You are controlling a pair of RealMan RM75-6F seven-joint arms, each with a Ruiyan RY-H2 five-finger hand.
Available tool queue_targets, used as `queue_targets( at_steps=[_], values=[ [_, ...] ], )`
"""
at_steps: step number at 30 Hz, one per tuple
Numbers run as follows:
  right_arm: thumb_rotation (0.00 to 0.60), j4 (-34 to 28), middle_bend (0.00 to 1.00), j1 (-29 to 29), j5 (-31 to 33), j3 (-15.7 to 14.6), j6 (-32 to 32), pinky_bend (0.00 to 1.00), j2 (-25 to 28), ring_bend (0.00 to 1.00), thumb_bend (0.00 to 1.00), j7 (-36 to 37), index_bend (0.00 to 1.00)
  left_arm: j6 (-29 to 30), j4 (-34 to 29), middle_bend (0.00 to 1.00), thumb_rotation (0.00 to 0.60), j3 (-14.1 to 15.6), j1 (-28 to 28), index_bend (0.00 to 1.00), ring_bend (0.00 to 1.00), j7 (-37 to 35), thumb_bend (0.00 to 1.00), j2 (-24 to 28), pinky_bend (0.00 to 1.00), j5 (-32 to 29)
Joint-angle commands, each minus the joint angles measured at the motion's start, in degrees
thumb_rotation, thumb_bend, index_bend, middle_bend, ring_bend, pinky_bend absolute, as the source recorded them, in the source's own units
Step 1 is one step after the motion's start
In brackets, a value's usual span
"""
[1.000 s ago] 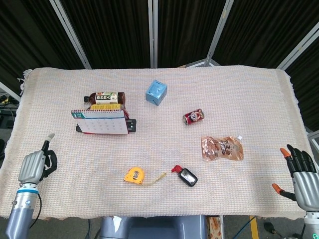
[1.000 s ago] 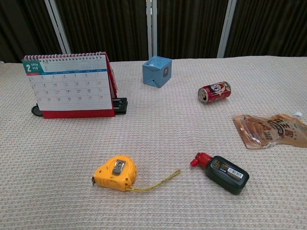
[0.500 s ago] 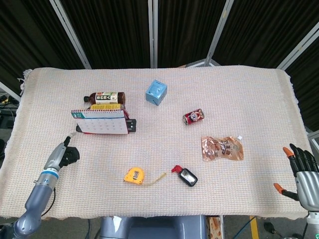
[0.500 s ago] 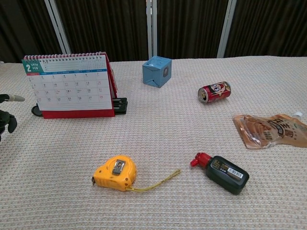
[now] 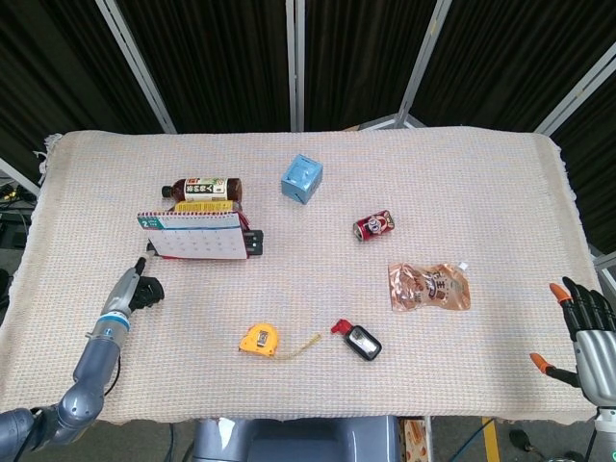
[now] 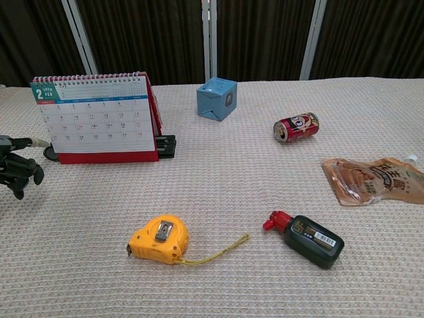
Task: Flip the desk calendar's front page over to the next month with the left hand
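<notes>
Hovering left robot hand point(image 5: 138, 286) near desk calendar point(image 5: 192, 235), index finger out, others curled, empty.

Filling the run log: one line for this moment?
phase: approach | left hand: index finger out, others curled, short of red-framed desk calendar | page: unflipped | right hand: open, idle

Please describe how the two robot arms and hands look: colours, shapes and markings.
The left hand is dark, on a grey-silver arm with a light blue ring at the wrist. The right hand has a silver palm and black fingers with orange tips.
</notes>
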Motion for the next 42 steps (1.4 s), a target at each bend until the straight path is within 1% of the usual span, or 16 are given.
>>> queue_targets(
  at_steps=[1, 12, 16, 20, 23, 28, 31, 33, 34, 35, 36, 38, 39, 40, 42],
  values=[
    [0.600, -0.06, 0.00, -0.04, -0.06, 0.04, 0.15, 0.00, 0.08, 0.00, 0.05, 0.28, 0.00, -0.04, 0.32, 0.64, 0.600, 0.09, -0.52, 0.00, 0.68, 0.29, 0.84, -0.34, 0.56, -0.57],
    [0.600, 0.08, 0.00, 0.04, -0.24, -0.01, 0.02, 0.00, 0.22, 0.00, 0.05, 1.02, 0.00, -0.26, 1.44, 0.64, 0.600, -0.19, -3.22, 0.00, 0.68, 1.27, 0.84, -2.40, 0.56, -2.48],
    [0.600, 0.20, 0.00, 0.08, -0.06, 0.10, -0.01, 0.00, 0.17, 0.00, 0.05, 1.05, 0.00, 1.17, 1.42, 0.64, 0.600, -0.39, -4.00, 0.00, 0.68, 1.74, 0.84, -3.28, 0.56, -0.92],
    [0.600, 0.22, 0.00, 0.07, 0.05, 0.15, -0.01, 0.00, 0.14, 0.00, 0.05, 1.09, 0.00, 0.99, 0.04, 0.64, 0.600, -1.31, -4.73, 0.00, 0.68, 1.35, 0.86, -3.15, 0.56, -0.41],
    [0.600, 0.24, 0.00, 0.06, 0.01, 0.13, 0.01, 0.00, 0.12, 0.00, 0.05, 0.98, 0.00, 1.59, -0.94, 0.64, 0.600, -1.50, -5.18, 0.00, 0.68, 1.65, 0.86, -3.05, 0.56, 1.14],
    [0.600, 0.21, 0.00, 0.04, 0.00, 0.11, 0.02, 0.00, 0.14, 0.00, 0.05, 0.96, 0.00, 3.78, -5.57, 0.64, 0.600, -1.25, -4.91, 0.00, 0.68, 1.66, 0.86, -2.23, 0.56, 6.07],
    [0.600, 0.11, 0.00, -0.05, -0.05, 0.13, 0.22, 0.00, 0.21, 0.00, 0.05, 1.02, 0.00, 6.14, -8.92, 0.64, 0.600, -0.51, -4.21, 0.00, 0.68, 1.92, 0.86, -1.56, 0.55, 10.97],
    [0.600, 0.04, 0.00, -0.12, -0.10, 0.14, 0.40, 0.00, 0.29, 0.00, 0.05, 1.10, 0.00, 9.00, -11.19, 0.63, 0.600, 0.58, -3.36, 0.03, 0.68, 2.67, 0.87, -1.08, 0.54, 16.27],
    [0.600, 0.00, 0.00, -0.14, -0.13, 0.14, 0.45, 0.00, 0.30, 0.00, 0.05, 1.14, 0.00, 10.78, -11.87, 0.61, 0.600, 1.23, -2.98, 0.07, 0.67, 3.52, 0.88, -0.95, 0.53, 19.00],
    [0.600, -0.03, 0.00, -0.17, -0.15, 0.12, 0.49, 0.00, 0.33, 0.00, 0.05, 1.17, 0.00, 13.13, -12.33, 0.59, 0.600, 2.07, -2.57, 0.14, 0.66, 4.92, 0.88, -0.99, 0.52, 22.00],
    [0.600, -0.05, 0.00, -0.19, -0.17, 0.11, 0.51, 0.00, 0.34, 0.00, 0.05, 1.16, 0.00, 16.10, -12.48, 0.58, 0.600, 2.95, -2.23, 0.19, 0.64, 7.01, 0.88, -1.12, 0.52, 25.56],
    [0.600, -0.09, 0.00, -0.21, -0.22, 0.07, 0.54, 0.00, 0.34, 0.00, 0.05, 1.06, 0.00, 23.10, -12.11, 0.52, 0.600, 4.82, -1.47, 0.28, 0.59, 12.01, 0.87, -1.98, 0.49, 33.79],
    [0.600, -0.15, 0.00, -0.22, -0.26, 0.08, 0.57, 0.00, 0.35, 0.00, 0.05, 1.04, 0.00, 26.05, -11.67, 0.49, 0.600, 5.58, -1.11, 0.30, 0.56, 14.06, 0.87, -2.61, 0.48, 37.27],
    [0.600, -0.19, 0.00, -0.23, -0.28, 0.09, 0.62, 0.00, 0.34, 0.00, 0.05, 1.02, 0.00, 29.24, -10.87, 0.44, 0.600, 6.30, -0.80, 0.30, 0.51, 16.51, 0.86, -3.34, 0.47, 41.28],
    [0.600, -0.23, 0.00, -0.24, -0.31, 0.10, 0.69, 0.00, 0.33, 0.00, 0.05, 0.93, 0.00, 31.79, -9.57, 0.37, 0.600, 6.52, -0.84, 0.28, 0.44, 19.20, 0.84, -3.96, 0.45, 44.74]
  ],
)
